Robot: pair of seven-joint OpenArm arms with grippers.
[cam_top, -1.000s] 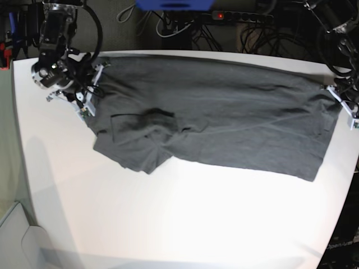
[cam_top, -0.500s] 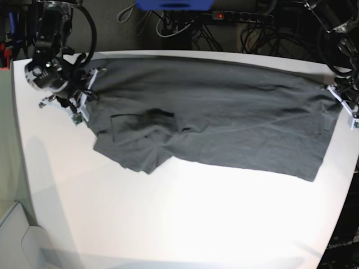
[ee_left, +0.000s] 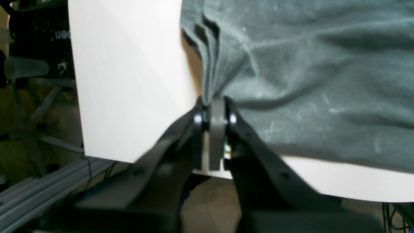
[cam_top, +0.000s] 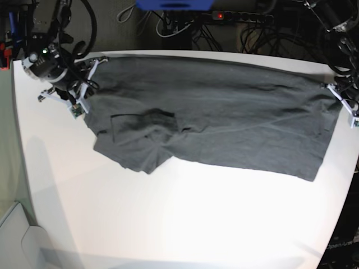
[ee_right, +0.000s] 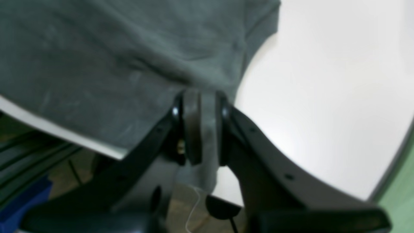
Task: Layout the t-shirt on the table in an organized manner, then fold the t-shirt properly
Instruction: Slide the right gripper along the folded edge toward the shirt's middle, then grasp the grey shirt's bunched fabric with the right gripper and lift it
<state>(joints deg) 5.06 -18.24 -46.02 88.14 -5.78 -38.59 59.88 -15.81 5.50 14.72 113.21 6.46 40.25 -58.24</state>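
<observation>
The t-shirt (cam_top: 224, 120), a dark charcoal-grey, plain, short-sleeved garment of soft cloth, lies spread along the far edge of the table (cam_top: 185, 224), a large white matte top with rounded corners. It reaches nearly from the far left corner to the right edge. It is not yet flat: a bunched pocket of cloth sits left of its middle, and the near-left part lies doubled over itself.

Only the left gripper holds an end. The right gripper (ee_right: 200, 97), by the far left corner in the base view, is slightly open and empty above the cloth at the shirt's edge. The left gripper (ee_left: 213, 103), at the right edge, is pinched tight on several gathered layers that fan out above its tips. Both grippers sit very near the table's rim.

The step in hand looks like stretching the shirt out before folding. The risks follow from that. The right grip appears to catch only a thin margin of cloth, so a hard pull could slip it free. Pulling outward could drag an end over the rim, since both ends lie close to it. The central bunch may also stay if tension runs only along the far hem.
</observation>
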